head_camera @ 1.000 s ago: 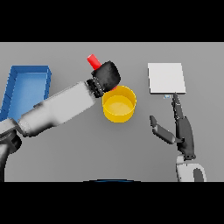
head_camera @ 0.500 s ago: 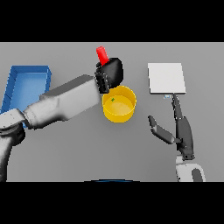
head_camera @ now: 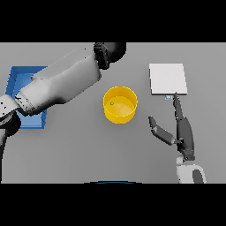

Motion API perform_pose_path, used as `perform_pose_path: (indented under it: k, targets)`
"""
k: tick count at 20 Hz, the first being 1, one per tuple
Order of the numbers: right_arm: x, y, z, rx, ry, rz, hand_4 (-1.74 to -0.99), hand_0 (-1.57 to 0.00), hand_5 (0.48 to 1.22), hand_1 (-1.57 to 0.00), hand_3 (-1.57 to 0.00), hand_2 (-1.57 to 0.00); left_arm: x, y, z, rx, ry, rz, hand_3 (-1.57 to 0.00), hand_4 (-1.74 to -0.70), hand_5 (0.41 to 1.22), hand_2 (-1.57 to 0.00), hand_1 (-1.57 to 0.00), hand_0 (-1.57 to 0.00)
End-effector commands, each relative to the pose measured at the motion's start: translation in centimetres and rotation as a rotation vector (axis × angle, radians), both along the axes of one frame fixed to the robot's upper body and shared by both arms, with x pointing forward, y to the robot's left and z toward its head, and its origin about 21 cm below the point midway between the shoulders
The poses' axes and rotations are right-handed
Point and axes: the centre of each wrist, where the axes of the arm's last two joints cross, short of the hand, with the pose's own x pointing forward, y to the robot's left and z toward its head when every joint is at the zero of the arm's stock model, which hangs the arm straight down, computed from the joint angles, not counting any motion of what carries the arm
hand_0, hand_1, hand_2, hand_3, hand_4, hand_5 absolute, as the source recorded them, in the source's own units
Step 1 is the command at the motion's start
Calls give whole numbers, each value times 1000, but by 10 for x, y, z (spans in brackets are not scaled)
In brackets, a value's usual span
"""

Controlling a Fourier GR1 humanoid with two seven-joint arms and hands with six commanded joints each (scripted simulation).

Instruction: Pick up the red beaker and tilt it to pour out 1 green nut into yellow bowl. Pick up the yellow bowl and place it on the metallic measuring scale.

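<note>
Yellow bowl (head_camera: 120, 105) now holds a green nut (head_camera: 112, 103); the left hand (head_camera: 112, 52) has lifted behind it, fingers' state unclear, beaker hidden. Right hand (head_camera: 176, 130) rests beside the bowl, fingers straight, empty.

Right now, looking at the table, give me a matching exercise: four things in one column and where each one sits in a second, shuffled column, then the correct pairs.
Things:
1. green nut
2. blue tray
3. metallic measuring scale
4. right hand

Places:
A. far right of the table, flat and bare on top
B. inside the yellow bowl
C. near right, fingers straight, tips pointing at the scale
D. left side, partly hidden by the left arm

Pairs: 1-B, 2-D, 3-A, 4-C
</note>
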Motion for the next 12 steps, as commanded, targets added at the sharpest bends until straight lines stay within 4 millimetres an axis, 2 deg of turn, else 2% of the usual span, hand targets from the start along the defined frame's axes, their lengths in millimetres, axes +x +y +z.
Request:
perform_pose_path:
  k: [1,2,4,6,8,10,12]
  targets:
    - [0,-2,-2,-6,6,1,-1190,1,594,1,1,1,5,5,18,-31,-9,6,-1266,-1689,1221,-1434,-1571,-1571]
    - [-1,1,-2,14,5,8,-1186,1,596,1,1,1,10,9,35,-69,-19,19,-1041,-1699,1221,-1461,-1571,-1571]
    - [0,0,-3,28,8,9,-1181,1,593,1,1,1,18,21,66,-155,-56,71,-1232,-1705,1221,-1501,-1571,-1571]
    - [1,2,-1,66,11,27,-1183,1,595,1,1,1,27,34,93,-279,-78,165,-1354,-1715,1221,-1526,-1571,-1571]
    - [2,-3,2,57,3,28,-1200,1,596,1,1,1,38,63,109,-482,-58,285,-1380,-1723,1221,-1542,-1571,-1571]
    - [3,-3,-1,58,16,34,-1209,1,593,1,1,1,50,102,113,-719,-60,447,-1365,-1729,1221,-1553,-1571,-1571]
    - [3,-6,-5,68,11,42,-1224,1,592,1,1,1,56,144,115,-946,-21,537,-1368,-1733,1221,-1559,-1571,-1571]
